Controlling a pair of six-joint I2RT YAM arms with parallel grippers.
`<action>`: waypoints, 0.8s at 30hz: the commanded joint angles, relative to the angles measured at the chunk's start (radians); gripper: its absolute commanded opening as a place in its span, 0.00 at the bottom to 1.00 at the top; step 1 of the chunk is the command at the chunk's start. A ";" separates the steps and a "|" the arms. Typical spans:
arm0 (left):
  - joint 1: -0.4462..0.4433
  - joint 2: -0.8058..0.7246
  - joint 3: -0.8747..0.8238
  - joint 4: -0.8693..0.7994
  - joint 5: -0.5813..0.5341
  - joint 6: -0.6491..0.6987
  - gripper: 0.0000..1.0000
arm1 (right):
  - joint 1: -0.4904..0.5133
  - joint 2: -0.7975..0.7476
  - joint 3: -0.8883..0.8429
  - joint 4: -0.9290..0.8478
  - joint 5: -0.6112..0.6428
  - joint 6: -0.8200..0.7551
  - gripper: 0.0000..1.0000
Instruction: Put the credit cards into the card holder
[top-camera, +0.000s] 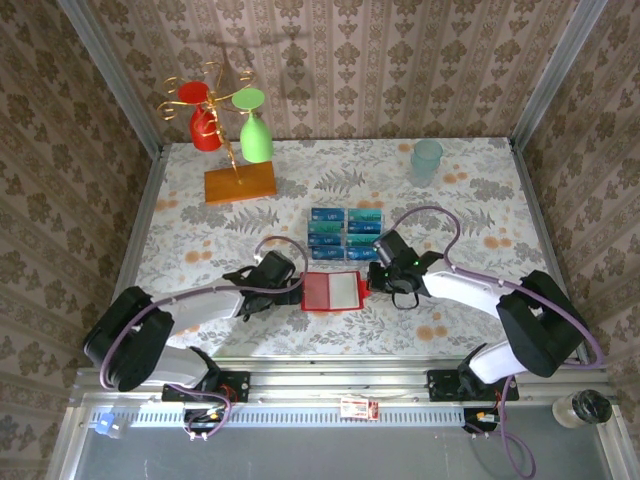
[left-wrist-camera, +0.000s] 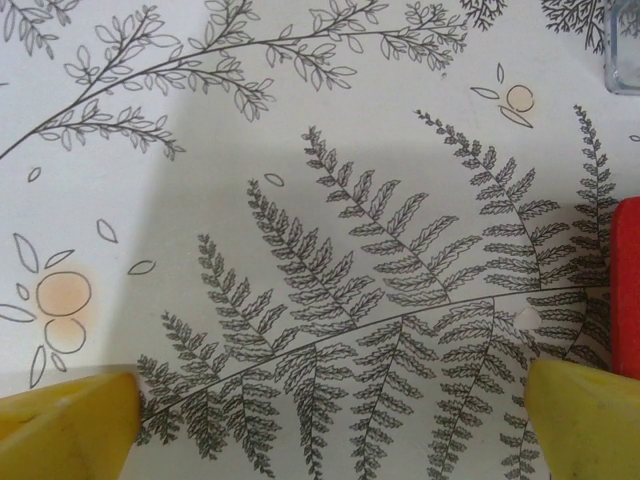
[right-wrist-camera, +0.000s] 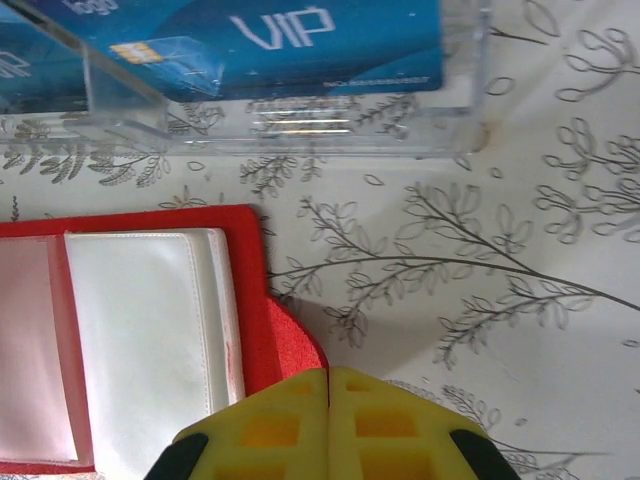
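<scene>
Table: the white table (top-camera: 470, 200) with a leaf pattern carries everything.
Rack: a clear plastic stepped rack (top-camera: 345, 232) stands in the middle.
Card holder: the flat red folding card holder (top-camera: 334, 291) lies open just in front of the rack, between both arms.
Cards: the thin blue and teal plastic credit cards (top-camera: 328, 228) all sit in the rack.
Left gripper: the left gripper (left-wrist-camera: 330, 400) has its yellow fingers wide apart, beside the holder.
Right gripper: the right gripper (right-wrist-camera: 328, 385) has its fingers together at the holder's red corner; I cannot tell if they pinch it.
Done: holder open, I think.
Left: every card I can see.
</scene>
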 joint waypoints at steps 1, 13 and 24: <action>-0.027 0.061 0.019 0.117 0.099 0.020 1.00 | -0.001 -0.027 -0.044 0.023 0.003 0.028 0.00; -0.013 -0.084 0.053 0.014 0.068 0.034 1.00 | -0.002 -0.051 -0.054 0.040 -0.027 0.046 0.00; -0.060 -0.116 0.172 0.003 0.107 0.034 1.00 | -0.002 -0.051 -0.050 0.057 -0.050 0.054 0.00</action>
